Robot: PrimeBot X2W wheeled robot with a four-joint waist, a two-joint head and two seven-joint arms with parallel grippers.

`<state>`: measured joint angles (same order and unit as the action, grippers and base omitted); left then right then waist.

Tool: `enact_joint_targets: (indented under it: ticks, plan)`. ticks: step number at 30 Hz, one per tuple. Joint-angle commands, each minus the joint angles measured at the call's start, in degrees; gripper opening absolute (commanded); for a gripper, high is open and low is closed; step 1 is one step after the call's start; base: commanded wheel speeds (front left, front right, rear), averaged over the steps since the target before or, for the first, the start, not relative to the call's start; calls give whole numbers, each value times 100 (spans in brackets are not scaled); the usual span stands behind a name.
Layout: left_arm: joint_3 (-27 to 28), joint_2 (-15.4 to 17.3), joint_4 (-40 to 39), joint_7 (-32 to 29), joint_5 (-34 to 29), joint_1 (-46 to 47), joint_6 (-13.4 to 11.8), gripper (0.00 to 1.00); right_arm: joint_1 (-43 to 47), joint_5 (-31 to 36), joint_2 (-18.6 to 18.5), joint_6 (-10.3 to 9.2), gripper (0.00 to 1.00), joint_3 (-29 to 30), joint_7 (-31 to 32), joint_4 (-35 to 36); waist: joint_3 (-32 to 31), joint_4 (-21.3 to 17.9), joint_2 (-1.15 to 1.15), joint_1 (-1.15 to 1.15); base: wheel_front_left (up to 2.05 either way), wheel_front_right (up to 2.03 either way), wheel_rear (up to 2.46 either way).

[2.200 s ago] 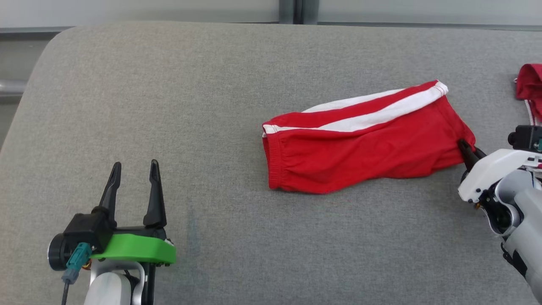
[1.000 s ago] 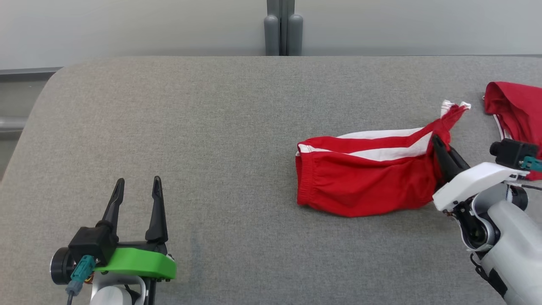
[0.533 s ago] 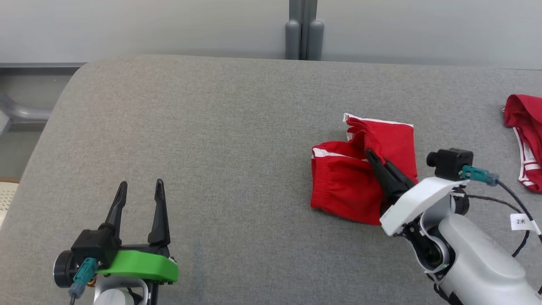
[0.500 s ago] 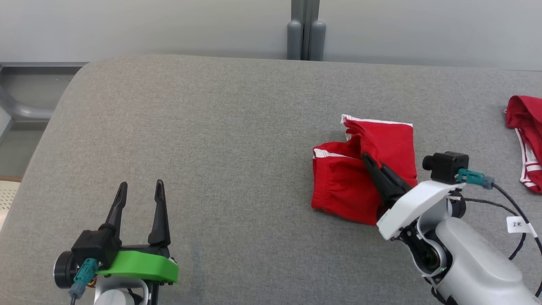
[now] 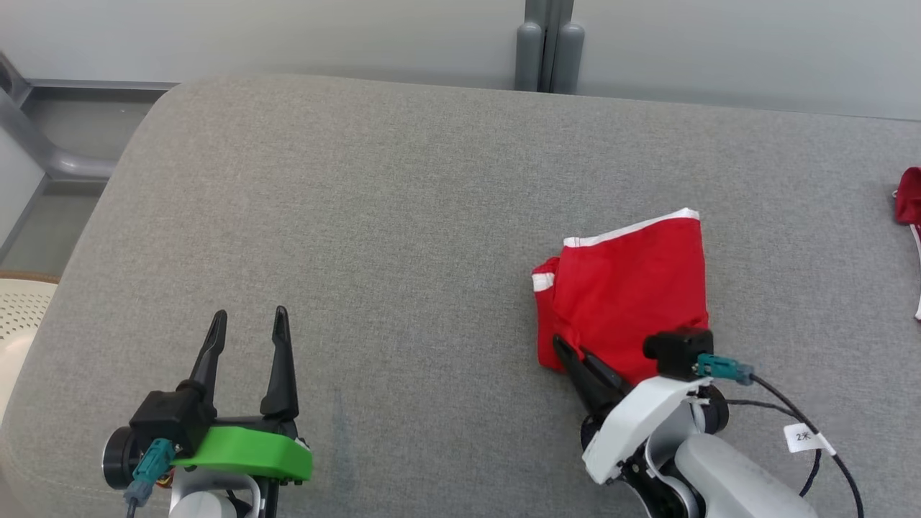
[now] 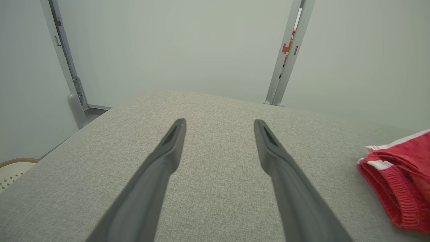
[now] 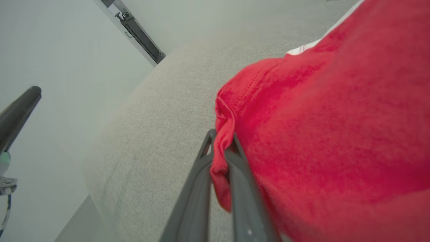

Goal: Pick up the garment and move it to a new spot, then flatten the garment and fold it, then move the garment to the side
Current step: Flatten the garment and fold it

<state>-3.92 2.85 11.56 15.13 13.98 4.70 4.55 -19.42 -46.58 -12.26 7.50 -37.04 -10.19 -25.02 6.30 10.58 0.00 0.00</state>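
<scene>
Shorts [image 5: 633, 288], red with white stripes, lie doubled over on the grey table [image 5: 360, 216], right of centre in the head view and about midway between near and far. One white-trimmed hem runs along the far side of the fold, and the gathered waistband peeks out on the left beneath the top layer. The right gripper [image 5: 561, 345] sits at the near left corner of the shorts, jaws pinched together on a bunched bit of red cloth. The right wrist view shows that fold squeezed between the two fingers [image 7: 220, 137], with the rest of the shorts [image 7: 336, 127] spreading away to its right.

The left gripper [image 5: 250, 314] hangs over bare table at the near left, well apart from the shorts, its jaws wide with nothing between them. In the left wrist view the waistband end of the shorts [image 6: 399, 188] lies at the right edge, beyond the spread fingers [image 6: 168, 158].

A second red garment [image 5: 908, 194] lies at the far right edge of the table. A pale woven basket [image 5: 18, 309] stands off the table's left side.
</scene>
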Motion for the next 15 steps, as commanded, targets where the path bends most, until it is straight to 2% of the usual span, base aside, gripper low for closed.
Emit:
enact_joint_targets:
  ticks: [1, 8, 9, 10, 11, 15]
  plan:
    - [-18, 12, 18, -1, 20, 50, -14, 100, -4, 73, -2, -4, 0, -89, -31, -106, 18, 16, 0, 0, 0, 0, 0]
    - [-29, 12, 31, -1, 44, 75, -34, 100, -117, 154, -50, -4, 0, -319, -233, -494, 25, -16, 0, 0, 0, 0, 0]
    - [-34, 12, 36, -1, 48, 73, -37, 100, -128, 133, -57, -4, 16, -331, -263, -522, 22, -23, 0, 0, 0, 0, 0]
    - [-36, 12, 39, -1, 51, 69, -41, 100, -143, 106, -66, -4, 75, -356, -276, -550, 18, -35, 0, 0, 0, 0, 0]
    - [-36, 12, 40, -1, 55, 67, -40, 100, -151, 69, -72, -4, 100, -362, -299, -577, 14, -45, 0, 0, 0, 0, 0]
    - [-35, 12, 42, -1, 59, 68, -49, 100, -217, 38, -166, -4, 100, -302, -413, -550, -7, -88, 0, 0, 0, 0, 0]
